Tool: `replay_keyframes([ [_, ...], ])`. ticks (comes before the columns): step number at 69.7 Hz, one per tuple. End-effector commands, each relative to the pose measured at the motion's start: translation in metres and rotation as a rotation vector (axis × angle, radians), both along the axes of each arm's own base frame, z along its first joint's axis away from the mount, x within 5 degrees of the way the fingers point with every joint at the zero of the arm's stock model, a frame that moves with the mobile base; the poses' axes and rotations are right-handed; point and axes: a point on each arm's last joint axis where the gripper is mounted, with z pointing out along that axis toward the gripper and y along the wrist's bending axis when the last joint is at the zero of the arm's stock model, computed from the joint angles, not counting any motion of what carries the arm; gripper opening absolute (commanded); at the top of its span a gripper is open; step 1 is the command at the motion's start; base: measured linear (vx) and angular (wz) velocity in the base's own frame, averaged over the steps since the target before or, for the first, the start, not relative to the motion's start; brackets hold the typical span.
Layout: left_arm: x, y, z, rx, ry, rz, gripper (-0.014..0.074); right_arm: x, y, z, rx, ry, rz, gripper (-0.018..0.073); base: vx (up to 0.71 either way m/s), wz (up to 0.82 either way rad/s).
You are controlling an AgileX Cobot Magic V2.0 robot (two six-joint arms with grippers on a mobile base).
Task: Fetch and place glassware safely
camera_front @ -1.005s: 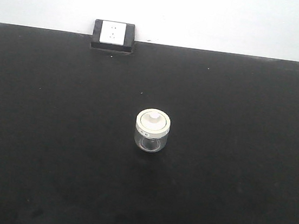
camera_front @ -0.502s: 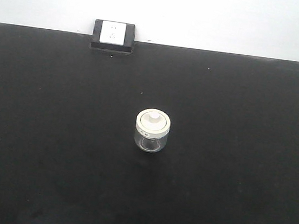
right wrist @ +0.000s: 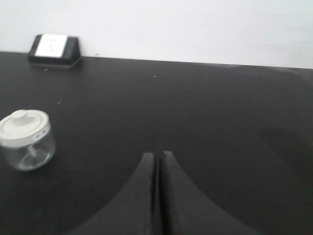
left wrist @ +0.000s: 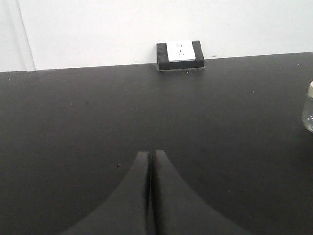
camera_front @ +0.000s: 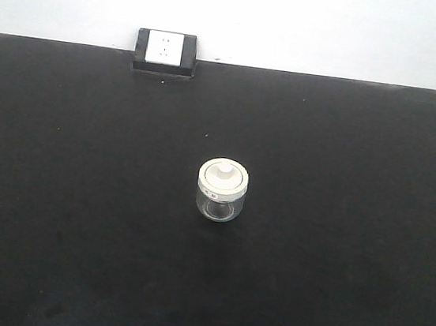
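Black table [camera_front: 74, 233], jar [right wrist: 26, 139] left of pressed-together right hand [right wrist: 158, 155], apart

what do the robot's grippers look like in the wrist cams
Only the fingers show. The left gripper has two matte black fingers, broad at the bottom of the picture and curving inward to narrow blunt tips. The right gripper looks the same: plain black, smoothly flared fingers. No cables, markings or labels are visible on either, and the arms themselves are out of view.
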Motion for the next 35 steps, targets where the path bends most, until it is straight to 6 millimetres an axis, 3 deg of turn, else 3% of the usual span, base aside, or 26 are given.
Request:
replay_keyframes([
  [1, 0.001, 0.0, -0.004, -0.012, -0.048, 0.001, 0.0002, -0.002, -0.004, 0.003, 0.049, -0.13, -0.053, -0.0003, 0.0, 0.0],
  [35, 0.001, 0.0, -0.004, -0.012, -0.048, 0.001, 0.0002, -0.033, -0.007, -0.054, 0.066, -0.269, -0.107, -0.0003, 0.0, 0.0],
])
